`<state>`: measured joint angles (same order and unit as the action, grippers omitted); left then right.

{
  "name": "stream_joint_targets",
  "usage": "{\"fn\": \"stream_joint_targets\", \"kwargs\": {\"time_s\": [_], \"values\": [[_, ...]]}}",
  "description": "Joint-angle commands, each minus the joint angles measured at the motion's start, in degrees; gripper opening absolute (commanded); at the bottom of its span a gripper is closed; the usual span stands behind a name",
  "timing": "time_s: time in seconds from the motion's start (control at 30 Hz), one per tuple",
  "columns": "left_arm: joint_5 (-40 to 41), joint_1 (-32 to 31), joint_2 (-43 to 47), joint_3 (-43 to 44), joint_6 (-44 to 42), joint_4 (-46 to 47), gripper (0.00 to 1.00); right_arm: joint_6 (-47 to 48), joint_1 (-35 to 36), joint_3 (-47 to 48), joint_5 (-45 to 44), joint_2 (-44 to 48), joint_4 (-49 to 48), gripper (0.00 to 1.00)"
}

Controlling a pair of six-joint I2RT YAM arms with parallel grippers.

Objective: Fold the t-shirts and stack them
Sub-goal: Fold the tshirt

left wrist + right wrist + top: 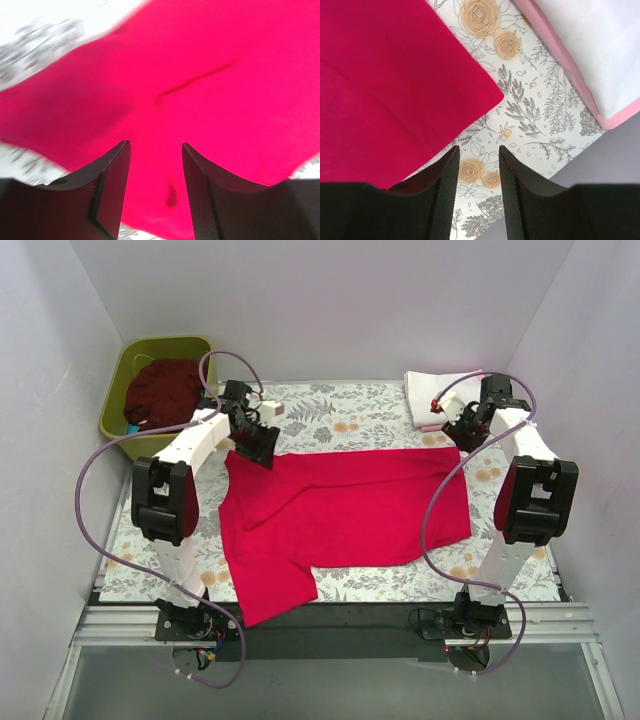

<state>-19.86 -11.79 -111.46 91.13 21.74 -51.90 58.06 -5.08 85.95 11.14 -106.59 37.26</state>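
The crimson-red t-shirt lies spread on the floral cloth, one sleeve hanging toward the near left edge. My left gripper is open just above its far left corner; red cloth fills that wrist view, nothing pinched. My right gripper is open beside the shirt's far right corner, over bare floral cloth. A folded white shirt lies on a pale pink shirt at the back right. A dark maroon shirt sits in the green tub.
The olive-green tub stands at the back left, on the table cloth. The floral table cloth covers the table; its edge and a wall show in the right wrist view. White walls enclose three sides.
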Motion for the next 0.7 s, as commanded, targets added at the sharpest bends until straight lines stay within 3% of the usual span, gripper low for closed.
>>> {"fn": "stream_joint_targets", "kwargs": {"time_s": [0.0,0.17,0.67], "values": [[-2.6,-5.7,3.1,-2.0,-1.6,1.4,0.45,7.1,-0.5,-1.3,1.4,-0.5,5.5,0.44],[-3.4,-9.7,-2.0,2.0,-2.1,0.9,0.48,9.8,-0.5,-0.7,0.1,-2.7,7.7,0.52],[-0.1,-14.0,-9.7,7.7,-5.7,1.7,0.5,12.2,-0.2,-2.6,-1.6,-6.1,8.3,0.52]]}}
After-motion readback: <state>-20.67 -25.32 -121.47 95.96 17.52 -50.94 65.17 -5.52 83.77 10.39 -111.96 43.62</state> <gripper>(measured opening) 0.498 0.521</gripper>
